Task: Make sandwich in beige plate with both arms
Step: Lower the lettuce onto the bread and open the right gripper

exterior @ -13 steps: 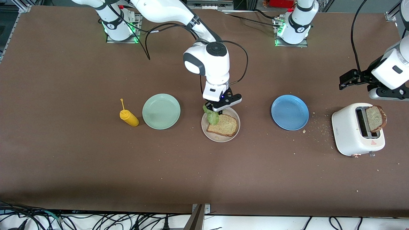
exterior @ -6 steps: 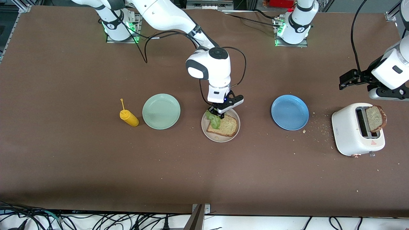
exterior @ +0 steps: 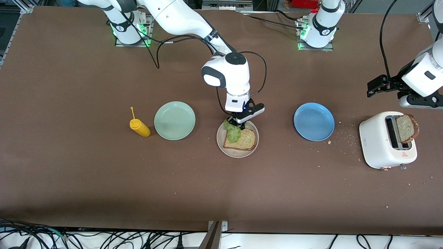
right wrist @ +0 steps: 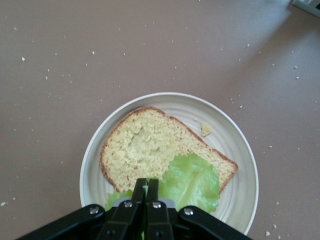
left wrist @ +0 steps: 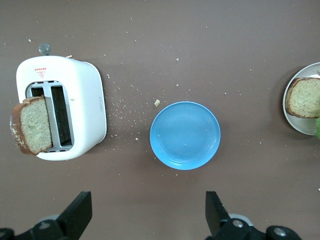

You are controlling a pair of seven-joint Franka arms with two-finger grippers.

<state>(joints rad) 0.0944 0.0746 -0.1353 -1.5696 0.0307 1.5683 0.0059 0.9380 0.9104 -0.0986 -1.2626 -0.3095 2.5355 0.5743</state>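
Observation:
The beige plate (exterior: 221, 147) sits mid-table and holds one slice of speckled brown bread (exterior: 244, 140). My right gripper (exterior: 236, 123) is shut on the green lettuce leaf (exterior: 232, 133), which drapes over the bread's edge. In the right wrist view the lettuce (right wrist: 192, 180) lies on the bread (right wrist: 145, 150) in the plate (right wrist: 240, 150), pinched between my fingertips (right wrist: 145, 184). A second bread slice (exterior: 407, 128) stands up out of the white toaster (exterior: 380, 143). My left gripper (left wrist: 147, 215) is open and empty, high over the table by the toaster.
A blue plate (exterior: 314, 121) lies between the beige plate and the toaster. A mint-green plate (exterior: 174, 120) and a yellow mustard bottle (exterior: 139, 127) lie toward the right arm's end. Crumbs are scattered around the toaster.
My right gripper has come down with the lettuce, which now lies on the bread. The beige plate has slid slightly toward the front camera. The left arm has not moved.

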